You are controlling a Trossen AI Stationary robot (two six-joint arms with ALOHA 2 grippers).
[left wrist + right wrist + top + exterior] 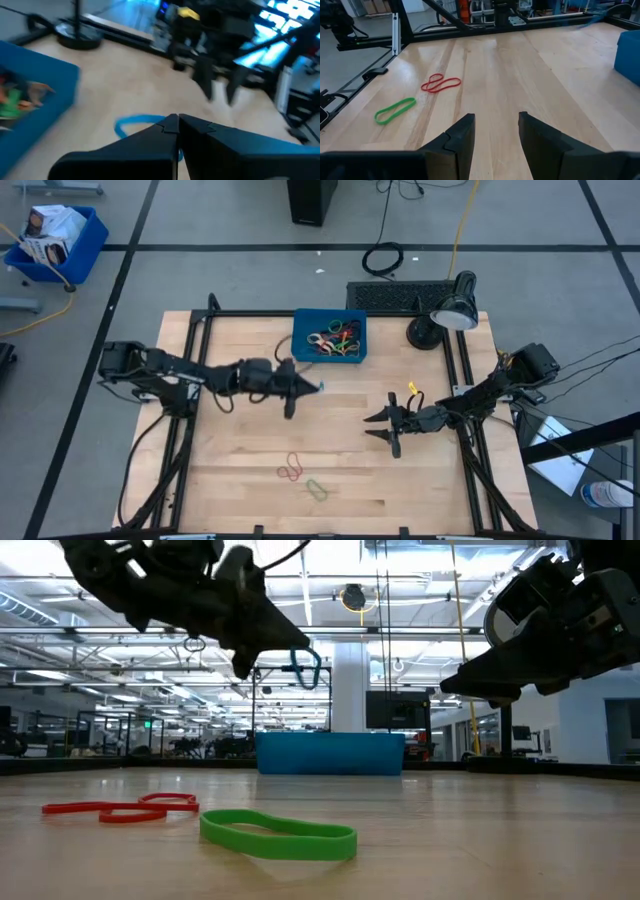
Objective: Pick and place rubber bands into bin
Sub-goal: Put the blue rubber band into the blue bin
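My left gripper (316, 387) is shut on a blue rubber band (131, 123), above the table just in front of the bin's near edge. The bin (330, 336) is a small blue tray at the table's far middle with several coloured rubber bands (335, 340) in it. A red band (291, 471) and a green band (317, 488) lie flat on the table near the front edge. My right gripper (372, 426) is open and empty, above the table to the right of centre, its fingers pointing toward the table's left. My left gripper pinches the blue band (308, 668) between its two shut fingertips (172, 125), which reach about level toward the table's right. The band hangs as a slack loop below the tips, lifted clear of the table. Which part of the loop is pinched is hidden by the fingers.
A black desk lamp (445, 315) stands at the table's far right corner, beside the bin. A black frame (195, 340) runs along the table's sides. A larger blue bin with white items (60, 240) stands on the floor at the far left.
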